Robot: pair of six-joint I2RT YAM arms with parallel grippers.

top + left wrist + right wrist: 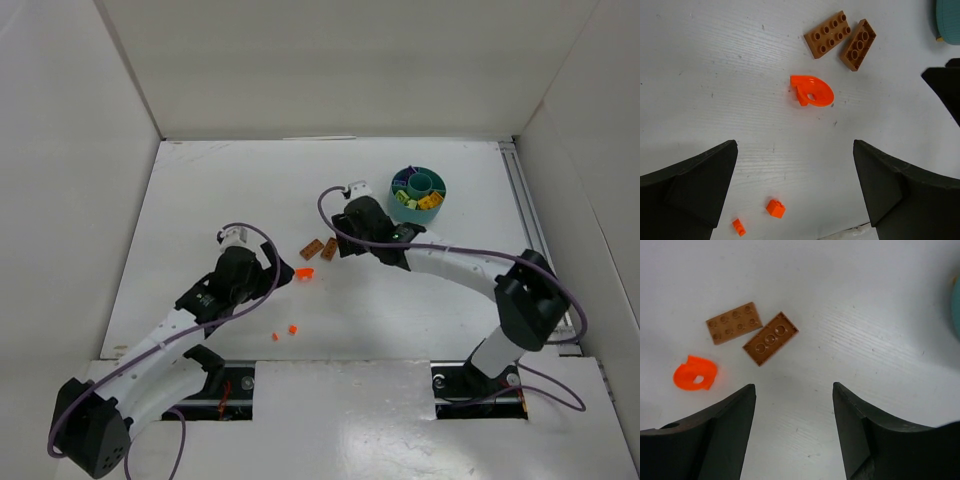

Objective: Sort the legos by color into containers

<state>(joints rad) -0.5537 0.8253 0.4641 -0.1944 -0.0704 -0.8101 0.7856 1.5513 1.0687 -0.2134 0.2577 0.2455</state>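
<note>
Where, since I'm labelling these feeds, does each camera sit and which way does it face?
Top external: above and behind the bases, looking down on the table; both arms show, left gripper, right gripper.
Left wrist: on the left wrist, looking down past its own fingers at the orange curved piece.
Right wrist: likewise, past its fingers, at the brown plates.
Shared: both wrist views show the brown plates and orange curved piece.

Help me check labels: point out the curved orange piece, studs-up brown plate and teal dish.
curved orange piece (821, 90): left wrist view, flat top.
studs-up brown plate (734, 323): right wrist view, centre.
teal dish (430, 213): top view, outer wall.
</note>
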